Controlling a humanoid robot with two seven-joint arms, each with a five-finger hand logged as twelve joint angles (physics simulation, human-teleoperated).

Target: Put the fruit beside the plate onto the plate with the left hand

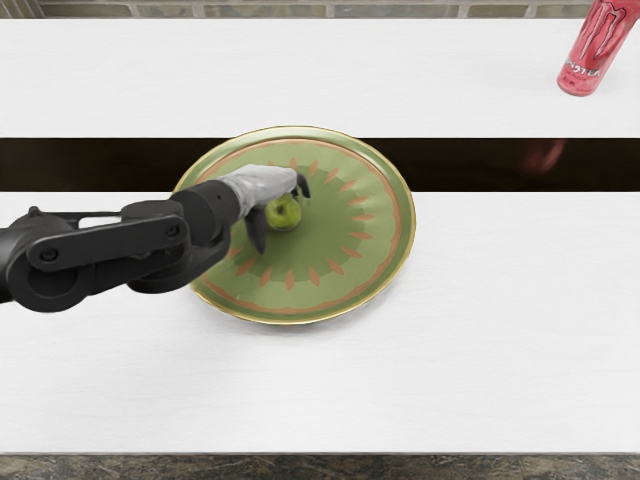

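A small green apple [285, 212] sits over the middle-left part of the round green plate [355, 255], which has an orange pattern and a gold rim. My left arm comes in from the left edge, and its hand [277, 210] is above the plate. The fingers curl over the apple's top and the thumb reaches down at its left side, so the hand is open around the fruit. I cannot tell whether the apple touches the plate surface. The right arm is out of view.
A red drink can [595, 47] stands at the far right corner of the back white surface. A dark gap [500, 165] runs across between the back and front white table surfaces, and the plate bridges it.
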